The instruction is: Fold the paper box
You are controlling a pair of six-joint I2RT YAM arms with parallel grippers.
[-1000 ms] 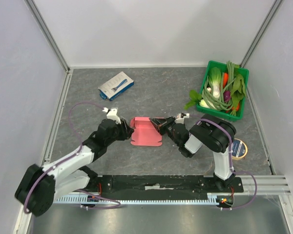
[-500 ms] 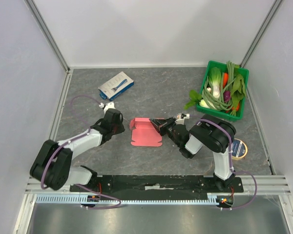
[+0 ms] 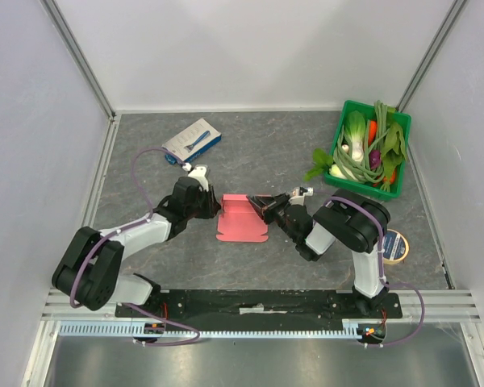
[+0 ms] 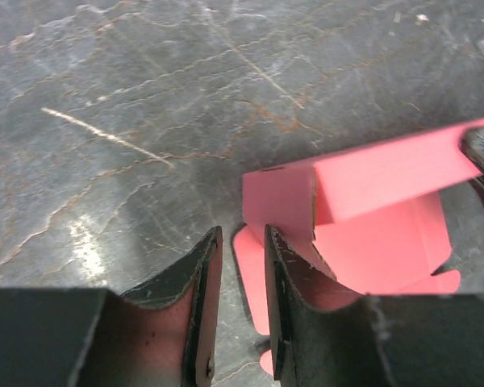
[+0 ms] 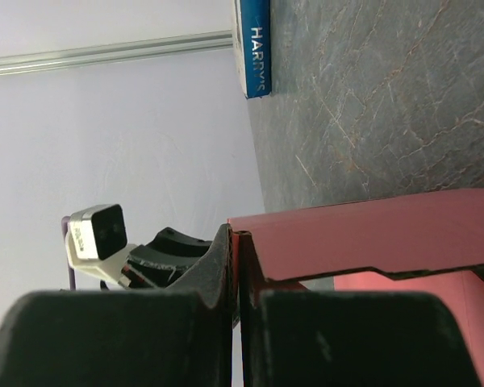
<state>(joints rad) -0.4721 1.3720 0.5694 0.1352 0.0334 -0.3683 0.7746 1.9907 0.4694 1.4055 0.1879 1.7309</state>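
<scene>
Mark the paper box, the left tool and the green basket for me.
paper box (image 3: 240, 222): top view, flat pink base panel.
left tool (image 4: 242, 242): left wrist view, gap between its fingertips.
green basket (image 3: 383, 192): top view, near wall.

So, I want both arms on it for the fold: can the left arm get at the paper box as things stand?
Probably yes. The left gripper sits just short of the paper box, with only bare table between; the right gripper grips only its opposite side.

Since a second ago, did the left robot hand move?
Yes. The left gripper pulled away, then came back to the left edge of the paper box, ending slightly nearer the white-and-blue box.
</scene>
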